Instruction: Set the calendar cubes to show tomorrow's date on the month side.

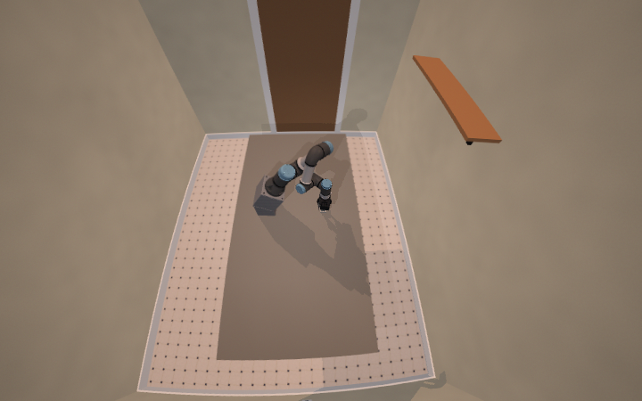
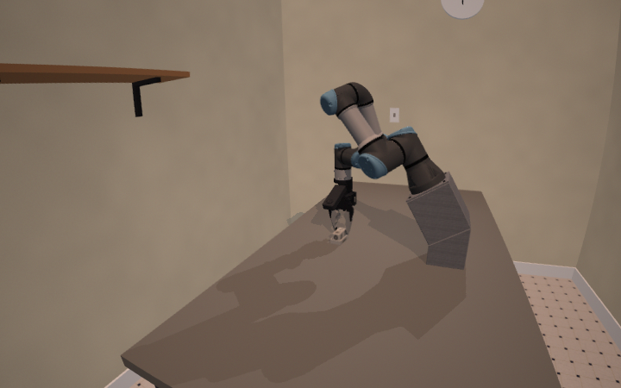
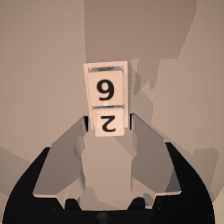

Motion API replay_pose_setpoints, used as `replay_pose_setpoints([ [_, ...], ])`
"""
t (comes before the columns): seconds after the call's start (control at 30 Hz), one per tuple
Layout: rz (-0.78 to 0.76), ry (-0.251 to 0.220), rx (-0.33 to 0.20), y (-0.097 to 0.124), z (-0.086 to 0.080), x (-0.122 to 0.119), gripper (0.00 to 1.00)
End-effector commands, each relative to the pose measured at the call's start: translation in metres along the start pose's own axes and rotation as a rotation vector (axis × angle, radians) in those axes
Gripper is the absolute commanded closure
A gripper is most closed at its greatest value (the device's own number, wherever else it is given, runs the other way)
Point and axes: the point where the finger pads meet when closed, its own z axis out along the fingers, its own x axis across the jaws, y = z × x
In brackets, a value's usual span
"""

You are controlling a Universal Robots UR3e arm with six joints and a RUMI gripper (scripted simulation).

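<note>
So the calendar tray [image 1: 323, 210] [image 2: 337, 240] [image 3: 125, 75] sits on the table [image 1: 293, 306] [image 2: 366, 347], 6-or-9 cube [image 3: 106, 88] toward 12 in the wrist view, 2 cube [image 3: 108, 123] toward 6. The gripper [image 1: 324, 207] [image 2: 339, 228] [image 3: 108, 115] is part-open, fingers at 9 and 3 around the 2 cube, probably to fit its sides. Base block's [image 1: 267, 206] [image 2: 442, 219] at 9 from above, presumably for reach.

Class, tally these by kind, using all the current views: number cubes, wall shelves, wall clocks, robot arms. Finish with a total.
Number cubes: 2
Wall shelves: 1
Wall clocks: 1
Robot arms: 1
Total: 5
</note>
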Motion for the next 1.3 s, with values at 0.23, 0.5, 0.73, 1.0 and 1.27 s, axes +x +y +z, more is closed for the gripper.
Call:
replay_pose_setpoints([
  [0.23,0.0,0.0,-0.001,0.0001,0.0,0.0002,0.71],
  [0.5,0.0,0.0,-0.001,0.0001,0.0,0.0002,0.89],
  [0.73,0.0,0.0,-0.001,0.0001,0.0,0.0002,0.89],
  [1.0,0.0,0.0,-0.001,0.0001,0.0,0.0002,0.89],
  [1.27,0.0,0.0,-0.001,0.0001,0.0,0.0002,0.89],
])
